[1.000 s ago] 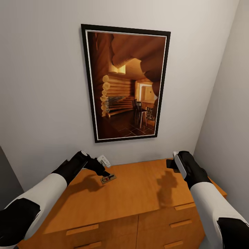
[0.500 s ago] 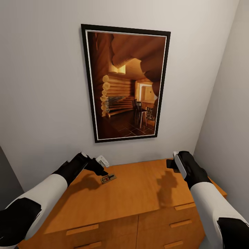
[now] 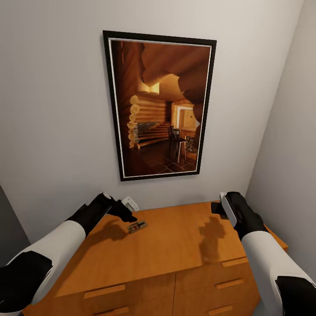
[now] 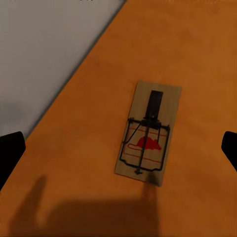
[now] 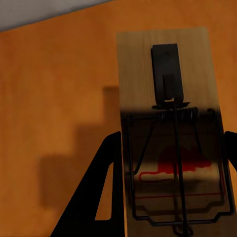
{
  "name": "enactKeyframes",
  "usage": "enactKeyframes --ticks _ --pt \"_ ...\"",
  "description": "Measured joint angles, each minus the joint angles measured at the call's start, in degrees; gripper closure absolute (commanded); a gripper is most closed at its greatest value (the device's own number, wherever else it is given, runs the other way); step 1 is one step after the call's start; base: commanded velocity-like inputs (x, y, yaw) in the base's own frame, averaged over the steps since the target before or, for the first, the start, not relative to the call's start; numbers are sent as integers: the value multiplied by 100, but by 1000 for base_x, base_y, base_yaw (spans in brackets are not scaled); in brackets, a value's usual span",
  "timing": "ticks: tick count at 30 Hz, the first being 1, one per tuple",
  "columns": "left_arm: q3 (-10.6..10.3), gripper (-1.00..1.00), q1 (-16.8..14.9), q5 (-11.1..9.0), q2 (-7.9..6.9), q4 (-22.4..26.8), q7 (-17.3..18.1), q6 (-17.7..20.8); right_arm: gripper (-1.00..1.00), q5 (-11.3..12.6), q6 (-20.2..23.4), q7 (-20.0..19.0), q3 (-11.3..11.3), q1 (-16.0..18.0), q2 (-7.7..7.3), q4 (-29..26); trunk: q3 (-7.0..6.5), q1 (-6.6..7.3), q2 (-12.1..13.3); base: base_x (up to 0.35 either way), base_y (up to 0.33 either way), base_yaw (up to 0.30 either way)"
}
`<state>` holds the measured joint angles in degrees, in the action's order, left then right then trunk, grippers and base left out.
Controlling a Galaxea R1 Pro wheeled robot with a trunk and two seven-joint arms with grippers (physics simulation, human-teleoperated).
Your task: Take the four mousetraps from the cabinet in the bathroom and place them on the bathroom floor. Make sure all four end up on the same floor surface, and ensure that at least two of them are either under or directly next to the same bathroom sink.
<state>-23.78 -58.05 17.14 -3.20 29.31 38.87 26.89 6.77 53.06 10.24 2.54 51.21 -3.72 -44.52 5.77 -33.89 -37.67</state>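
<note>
Only our left gripper has shifted slightly since the earlier frames. We log one mousetrap [image 3: 137, 227] flat on the cabinet [image 3: 175, 250] top near the wall, apart from our left gripper [image 3: 127, 216], whose fingers [image 4: 11, 153] are spread wide. Our right gripper [image 3: 218, 207] holds a second mousetrap [image 5: 170, 133] between its fingers [image 5: 101, 190].
</note>
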Motion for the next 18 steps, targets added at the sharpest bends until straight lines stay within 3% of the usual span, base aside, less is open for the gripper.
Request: enactKeyframes --ticks 4,13,18 --pt "16 -100 0 -6 36 8 -23 44 100 5 4 0 0 0 -4 3 0 0 0 0 0 0" --pt "31 -100 0 -71 103 58 -47 731 100 8 7 1 -11 0 -1 3 0 0 0 0 0 0" --pt "29 -100 0 -77 121 174 -53 892 100 3 8 13 -20 0 7 2 0 0 0 0 0 0"
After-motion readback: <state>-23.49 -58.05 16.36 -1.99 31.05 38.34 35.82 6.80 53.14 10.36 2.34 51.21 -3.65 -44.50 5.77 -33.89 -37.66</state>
